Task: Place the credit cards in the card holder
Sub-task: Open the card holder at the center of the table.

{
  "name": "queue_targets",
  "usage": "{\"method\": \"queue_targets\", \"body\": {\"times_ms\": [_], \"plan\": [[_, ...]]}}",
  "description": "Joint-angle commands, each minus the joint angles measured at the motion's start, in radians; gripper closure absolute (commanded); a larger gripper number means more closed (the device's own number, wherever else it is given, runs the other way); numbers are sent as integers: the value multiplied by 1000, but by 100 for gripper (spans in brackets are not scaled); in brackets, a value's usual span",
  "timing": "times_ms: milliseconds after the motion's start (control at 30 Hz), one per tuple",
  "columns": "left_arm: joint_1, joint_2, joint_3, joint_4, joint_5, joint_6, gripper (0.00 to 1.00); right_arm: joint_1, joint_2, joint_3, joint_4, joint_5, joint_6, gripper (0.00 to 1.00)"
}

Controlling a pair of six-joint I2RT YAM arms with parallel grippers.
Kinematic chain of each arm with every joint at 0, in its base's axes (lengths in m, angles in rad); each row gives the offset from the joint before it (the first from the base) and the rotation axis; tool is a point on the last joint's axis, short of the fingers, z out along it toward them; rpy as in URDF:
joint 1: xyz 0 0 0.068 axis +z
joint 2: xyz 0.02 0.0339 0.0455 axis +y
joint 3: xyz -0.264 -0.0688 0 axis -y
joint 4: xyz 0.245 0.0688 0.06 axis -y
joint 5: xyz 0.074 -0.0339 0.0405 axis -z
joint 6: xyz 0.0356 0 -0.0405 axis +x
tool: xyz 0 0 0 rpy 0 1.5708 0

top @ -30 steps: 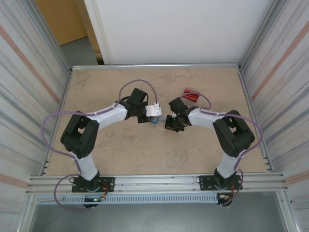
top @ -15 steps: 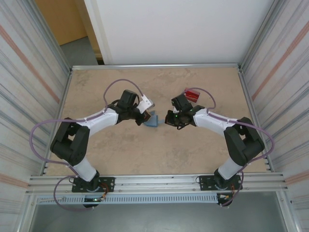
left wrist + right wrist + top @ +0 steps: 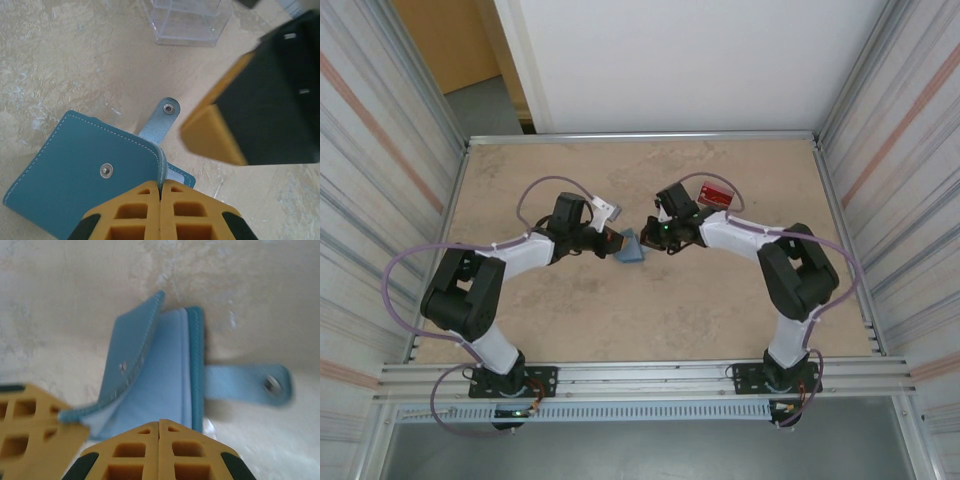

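The card holder (image 3: 631, 247), a teal-blue wallet with a snap button, lies mid-table between both grippers. My left gripper (image 3: 161, 187) is shut on the edge of its top cover (image 3: 95, 165), near the fold. The cover is lifted, so the lighter blue inside (image 3: 167, 375) shows, and the strap (image 3: 250, 384) sticks out flat on the table. My right gripper (image 3: 159, 422) is shut, its tips above the open inside, with nothing seen between them. The red credit cards (image 3: 717, 193) lie at the back right, behind the right arm.
A clear plastic case (image 3: 187, 20) stands just beyond the wallet. One finger of the right gripper (image 3: 220, 135) hangs close over the strap's snap (image 3: 170, 108). Metal walls enclose the table on both sides; bare table lies in front of the wallet.
The left gripper has drawn back to the left, shut on the wallet's cover. The right gripper has moved left, up to the wallet's open side.
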Motion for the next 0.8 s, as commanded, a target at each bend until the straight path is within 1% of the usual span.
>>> {"method": "queue_targets", "body": {"times_ms": [0,233,267,300,333,367,400,467,567,633,667,700,767], "plan": [[10,-36,-14,31,40,-24,100,2,77,60,4,-57,30,100],[11,-31,-7,21,38,-27,100,-2,194,113,66,-127,71,100],[11,-32,-5,13,36,-28,95,-3,205,113,81,-136,79,100],[12,-33,0,0,36,-28,87,-4,211,112,90,-142,83,100],[14,-37,11,-28,38,-29,74,-6,215,110,99,-144,86,100],[16,-46,25,-65,37,-31,63,-6,218,109,105,-145,87,100],[16,-56,36,-99,32,-34,56,-6,219,108,109,-146,87,100],[19,-94,70,-196,11,-31,44,-5,225,110,120,-156,87,100],[29,-155,123,-359,-13,-39,38,-5,237,114,138,-171,89,100],[52,-205,127,-414,-17,-67,33,-2,245,120,150,-177,93,100],[70,-233,124,-436,-24,-81,28,0,253,125,153,-184,94,100],[86,-253,122,-450,-27,-90,25,3,258,133,154,-188,95,100],[128,-285,127,-497,-34,-89,23,11,263,151,152,-194,94,100]]}}
